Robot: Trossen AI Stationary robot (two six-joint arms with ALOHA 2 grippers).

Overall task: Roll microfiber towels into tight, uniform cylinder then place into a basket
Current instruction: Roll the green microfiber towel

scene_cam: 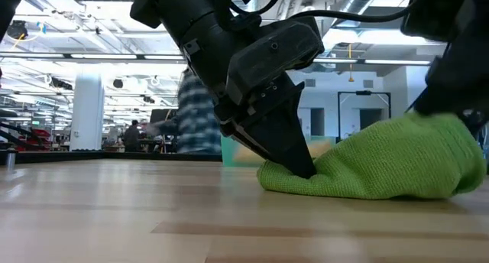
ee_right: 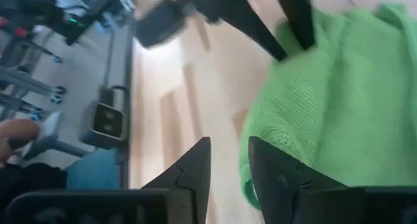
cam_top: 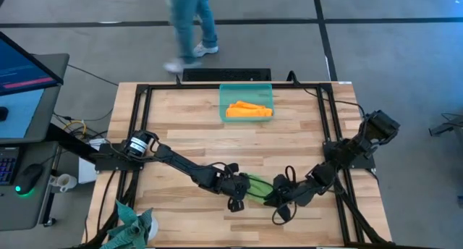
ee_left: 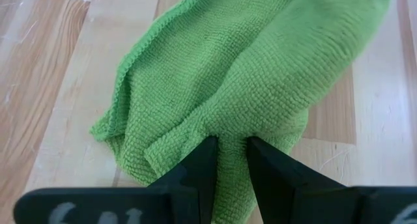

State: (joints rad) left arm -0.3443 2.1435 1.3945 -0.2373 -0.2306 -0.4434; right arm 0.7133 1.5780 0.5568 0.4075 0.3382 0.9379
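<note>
The lime green towel [cam_top: 258, 184] lies bunched in a loose roll on the table near the front edge, between my two grippers. My left gripper [ee_left: 231, 149] is shut on the towel's left end [scene_cam: 283, 179]. My right gripper [ee_right: 228, 149] stands open at the towel's right end. Bare table shows between its fingers, and the cloth's edge [ee_right: 251, 185] lies beside one finger. The orange towel [cam_top: 248, 110] lies rolled inside the teal basket [cam_top: 224, 97] at the far middle of the table. My left gripper pinches a raised fold [ee_left: 228, 129] at the green towel's left end between its two fingers. The fingers [scene_cam: 298, 152] slant down from the table's left. The towel rests on the table, slack. Whether my right gripper touches the cloth beside its finger [ee_right: 280, 178], I cannot tell.
A dark teal-grey plant stands at the near left corner. A black frame [cam_top: 137, 97] runs along the table's edges. A person [cam_top: 192, 24] walks on the floor beyond the far edge. Bare wood lies between the towel and the basket.
</note>
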